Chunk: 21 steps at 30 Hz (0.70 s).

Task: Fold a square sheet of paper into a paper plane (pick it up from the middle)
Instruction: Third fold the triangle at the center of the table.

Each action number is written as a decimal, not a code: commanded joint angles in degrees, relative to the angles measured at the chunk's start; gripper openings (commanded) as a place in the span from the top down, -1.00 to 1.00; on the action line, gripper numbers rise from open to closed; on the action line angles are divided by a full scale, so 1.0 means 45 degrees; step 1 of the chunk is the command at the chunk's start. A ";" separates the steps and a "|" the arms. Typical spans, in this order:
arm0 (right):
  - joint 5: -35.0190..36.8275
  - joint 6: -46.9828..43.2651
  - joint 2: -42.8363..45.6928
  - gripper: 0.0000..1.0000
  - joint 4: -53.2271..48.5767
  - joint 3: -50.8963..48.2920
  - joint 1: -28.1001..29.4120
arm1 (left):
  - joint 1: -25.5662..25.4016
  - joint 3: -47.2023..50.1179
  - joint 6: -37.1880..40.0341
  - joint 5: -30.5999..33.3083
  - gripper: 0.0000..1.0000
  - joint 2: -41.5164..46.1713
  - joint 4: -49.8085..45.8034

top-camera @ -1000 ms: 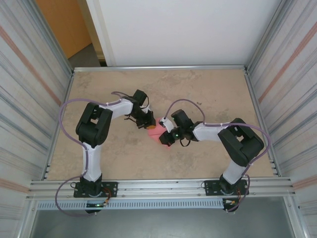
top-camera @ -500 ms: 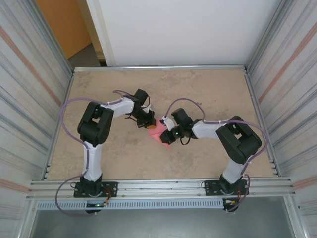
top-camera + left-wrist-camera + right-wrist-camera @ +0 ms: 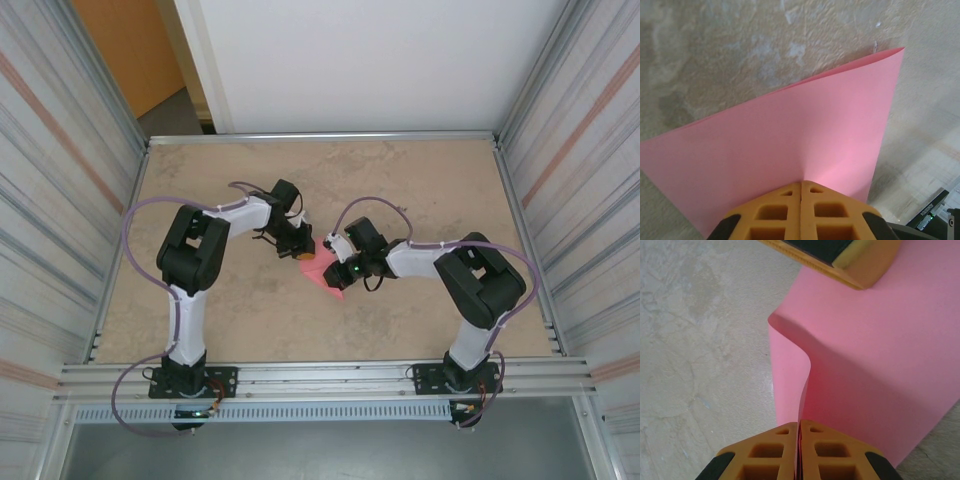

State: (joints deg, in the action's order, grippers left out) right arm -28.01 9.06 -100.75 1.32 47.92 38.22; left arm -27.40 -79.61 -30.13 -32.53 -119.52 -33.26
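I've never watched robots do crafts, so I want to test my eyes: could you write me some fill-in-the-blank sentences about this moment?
1. The square sheet of paper is ___ in colour.
2. The left gripper is not open but ___ on the sheet.
3. The right gripper pinches the same sheet, so ___ grippers hold it.
4. Near the right gripper the paper curves instead of lying ___.
Missing words: pink; shut; two; flat.

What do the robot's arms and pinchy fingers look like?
The left arm and right arm have chunky black joints joined by white links, and a thin purple cable loops along each. A tiny green light glows by the right wrist. The left gripper and right gripper have orange-yellow fingers with cut-out holes and black corners.
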 commanded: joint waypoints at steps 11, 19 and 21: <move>0.0440 0.0428 -0.0346 0.82 -0.0435 0.0249 -0.0046 | -0.0161 0.0045 0.0175 0.0355 0.89 -0.0698 -0.0640; 0.0893 0.0433 -0.0601 0.83 -0.0704 0.0190 0.0040 | -0.0162 -0.0013 0.0153 0.0320 0.90 -0.0642 -0.0620; 0.0948 0.0430 -0.0690 0.83 -0.0742 0.0209 0.0083 | -0.0162 -0.0056 0.0123 0.0308 0.89 -0.0554 -0.0628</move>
State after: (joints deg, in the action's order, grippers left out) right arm -25.91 10.09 -101.73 0.43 48.18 38.28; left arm -27.40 -79.83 -29.95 -33.12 -119.72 -33.26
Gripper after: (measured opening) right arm 0.085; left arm 0.055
